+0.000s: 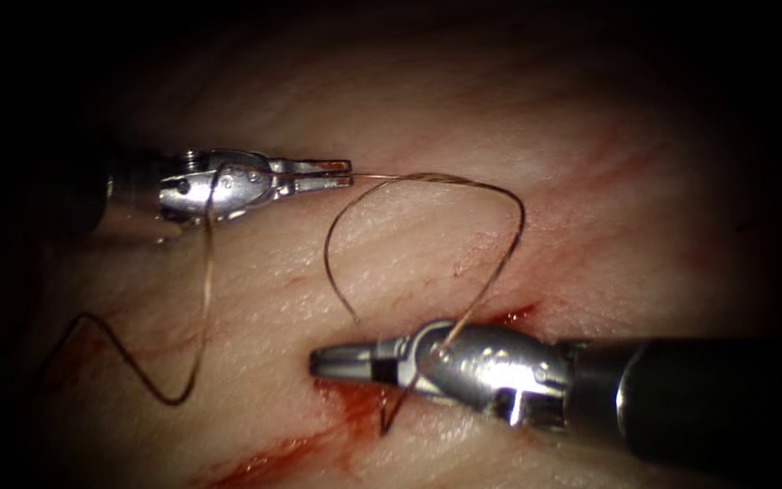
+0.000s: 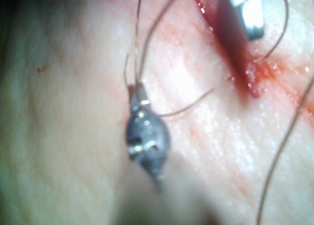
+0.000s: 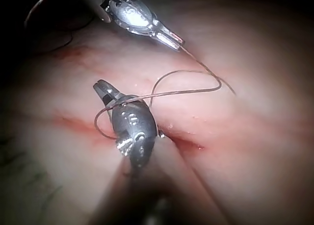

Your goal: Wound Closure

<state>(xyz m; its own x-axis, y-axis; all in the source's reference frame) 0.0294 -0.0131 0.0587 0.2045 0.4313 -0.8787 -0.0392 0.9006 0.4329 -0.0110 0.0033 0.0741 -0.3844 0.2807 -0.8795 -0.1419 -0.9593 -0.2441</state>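
My left tool point(image 1: 348, 172) lies over the tissue point(image 1: 409, 244) on the left side of the cut point(image 1: 273, 453), jaws shut on the thread point(image 1: 500, 195). From its tips the thread arcs right and down, crosses the wrist of my right tool point(image 1: 316, 362) and ends beside the cut. The right tool lies along the cut, jaws shut with nothing seen between them; in the right wrist view the thread point(image 3: 181, 91) loops around this tool point(image 3: 100, 87). A free thread end point(image 1: 329, 272) curls between the tools. I see no needle.
Another length of thread point(image 1: 203, 299) drapes over the left tool's wrist and trails down to the left across the tissue. Red fluid point(image 1: 350, 403) pools along the cut under the right tool and streaks the tissue nearby.
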